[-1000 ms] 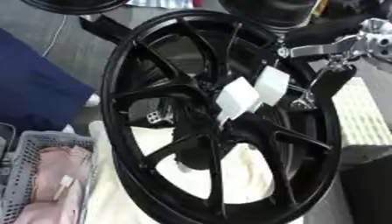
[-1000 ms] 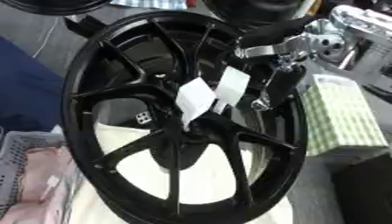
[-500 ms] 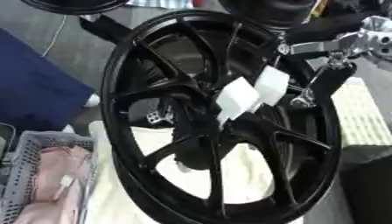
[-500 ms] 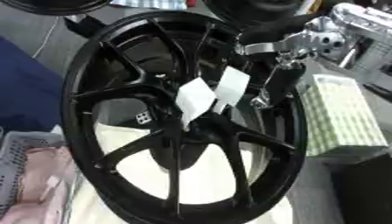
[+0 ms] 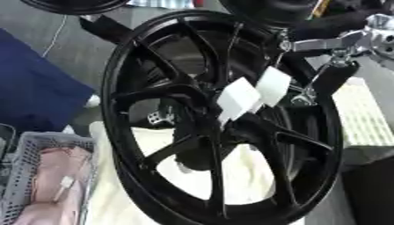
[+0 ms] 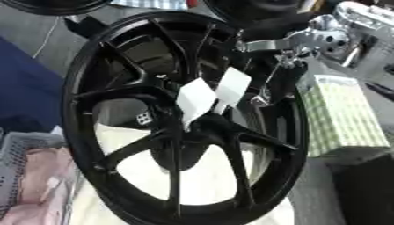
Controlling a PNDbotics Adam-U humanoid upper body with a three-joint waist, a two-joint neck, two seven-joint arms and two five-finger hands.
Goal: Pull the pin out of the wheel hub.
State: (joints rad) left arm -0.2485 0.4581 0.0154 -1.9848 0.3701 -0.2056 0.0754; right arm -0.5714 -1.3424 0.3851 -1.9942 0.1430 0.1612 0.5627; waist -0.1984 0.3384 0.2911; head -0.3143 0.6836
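Wheel hub (image 5: 223,132): a black multi-spoke rim, stood nearly upright and tilted, filling the middle of both eye views, its lower edge resting on a pale cream sheet (image 5: 115,206). Left of the hub, a dark blue cloth (image 5: 38,92) is seen on the floor, and below it, at the hub's lower left, a grey perforated basket (image 5: 19,176) holding something pink (image 5: 50,184). Inside the hub, left of its centre, a small pale square fitting with dark holes (image 5: 156,117) is visible between two spokes. At the hub's centre, the right hand's two white fingers (image 5: 250,93) are seen, angled side by side; the pin itself cannot be made out, so whether the fingers touch it cannot be told. Right of the fingers, just beside the hub's right rim, the right hand (image 5: 332,79) is shown reaching in from the upper right: silver joints above, thin dark rods leading to the white fingers at the hub's centre. Whether those fingers are touching the hub cannot be told, and whether they are released, clenched or grasping anything cannot be told either. Right of the hub, a pale green checked box (image 6: 342,116) is set on a grey surface. The left hand is not shown in either view. Progress is judged as early: nothing has visibly been pulled free of the hub, and the grasp and the pull are both judged outstanding.
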